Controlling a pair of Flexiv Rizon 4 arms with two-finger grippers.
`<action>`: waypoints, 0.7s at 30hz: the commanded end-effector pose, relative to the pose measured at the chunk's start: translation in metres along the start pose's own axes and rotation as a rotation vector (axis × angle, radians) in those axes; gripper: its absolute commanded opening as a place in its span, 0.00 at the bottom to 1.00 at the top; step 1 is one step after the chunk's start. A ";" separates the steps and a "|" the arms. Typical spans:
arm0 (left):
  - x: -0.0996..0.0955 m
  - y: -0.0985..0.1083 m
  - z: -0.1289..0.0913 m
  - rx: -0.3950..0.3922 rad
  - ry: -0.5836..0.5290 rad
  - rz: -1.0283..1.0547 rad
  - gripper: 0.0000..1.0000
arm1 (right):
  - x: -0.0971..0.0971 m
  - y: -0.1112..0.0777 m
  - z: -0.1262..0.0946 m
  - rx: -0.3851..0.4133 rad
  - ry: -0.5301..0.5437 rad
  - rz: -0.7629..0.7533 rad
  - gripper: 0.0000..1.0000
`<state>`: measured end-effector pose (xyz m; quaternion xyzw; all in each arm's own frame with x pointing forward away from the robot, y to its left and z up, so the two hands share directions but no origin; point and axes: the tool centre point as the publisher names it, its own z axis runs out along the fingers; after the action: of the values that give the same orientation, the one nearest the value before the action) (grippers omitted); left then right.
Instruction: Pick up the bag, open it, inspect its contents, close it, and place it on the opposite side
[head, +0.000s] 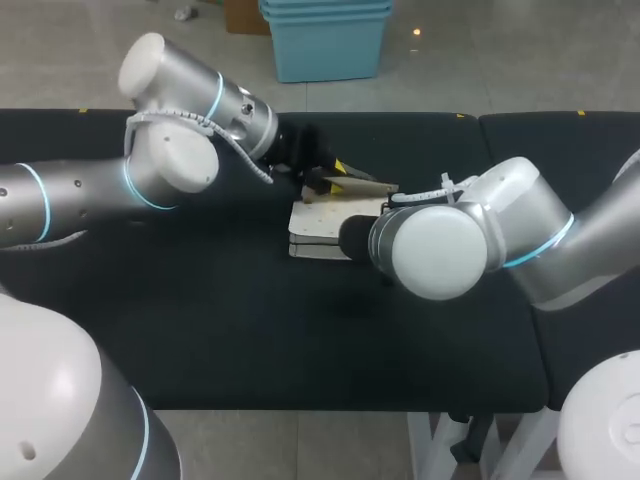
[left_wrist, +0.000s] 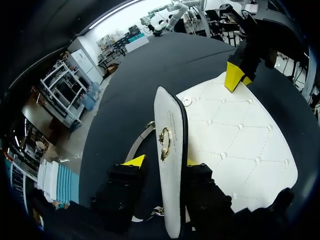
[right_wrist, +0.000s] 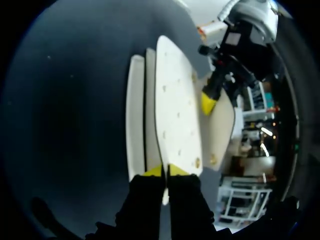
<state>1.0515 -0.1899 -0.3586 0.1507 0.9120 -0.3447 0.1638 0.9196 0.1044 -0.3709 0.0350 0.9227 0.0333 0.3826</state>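
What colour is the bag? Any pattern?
Creamy white bag, quilted in diamonds with tiny studs; the left wrist view shows it best.

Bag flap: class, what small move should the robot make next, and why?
Probably the left gripper should fold the flap further back. The flap stands upright between its fingers, the right gripper pinches the bag at its edge, and the inside does not show yet.

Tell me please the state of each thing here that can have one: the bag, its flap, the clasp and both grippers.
bag: lying flat on the table, open.
flap: lifted, standing on edge above the bag's body.
clasp: unfastened.
left gripper: shut on the flap.
right gripper: shut on the bag, at its thin edge.
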 end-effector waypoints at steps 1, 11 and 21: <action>-0.005 0.003 0.004 -0.001 0.014 -0.008 0.24 | 0.004 -0.003 0.002 -0.016 -0.046 0.000 0.00; -0.009 0.010 0.006 0.011 0.039 -0.054 0.00 | 0.004 -0.003 0.002 -0.016 -0.046 0.000 0.00; -0.013 0.008 0.001 0.049 0.049 -0.063 0.00 | 0.003 -0.004 -0.001 -0.011 -0.040 0.007 0.00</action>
<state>1.0637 -0.1878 -0.3598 0.1322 0.9126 -0.3649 0.1282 0.9203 0.1038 -0.3708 0.0375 0.9224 0.0337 0.3830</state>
